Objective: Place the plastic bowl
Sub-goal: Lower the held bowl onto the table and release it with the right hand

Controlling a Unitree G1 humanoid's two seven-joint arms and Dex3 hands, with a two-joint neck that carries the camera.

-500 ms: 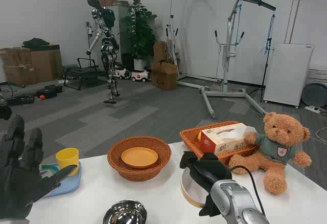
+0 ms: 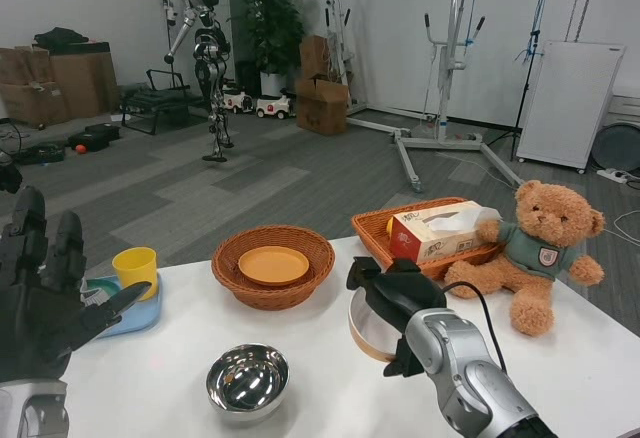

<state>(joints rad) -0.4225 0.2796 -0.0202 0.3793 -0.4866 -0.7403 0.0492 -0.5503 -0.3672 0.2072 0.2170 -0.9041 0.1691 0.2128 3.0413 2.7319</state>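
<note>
The plastic bowl is gripped by its rim in the right hand and carried tilted just above the white table, between the wicker basket and the teddy bear. The left hand is held up at the table's left edge, fingers spread and empty. The pick-up is judged done; only the setting down and release are left.

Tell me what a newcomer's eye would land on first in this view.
Probably the right hand at centre, holding a plastic bowl tilted on edge above the white table. Next, the brown teddy bear sitting at the table's right side, and the shiny metal bowl near the front edge. The left hand waits open at far left.
</note>
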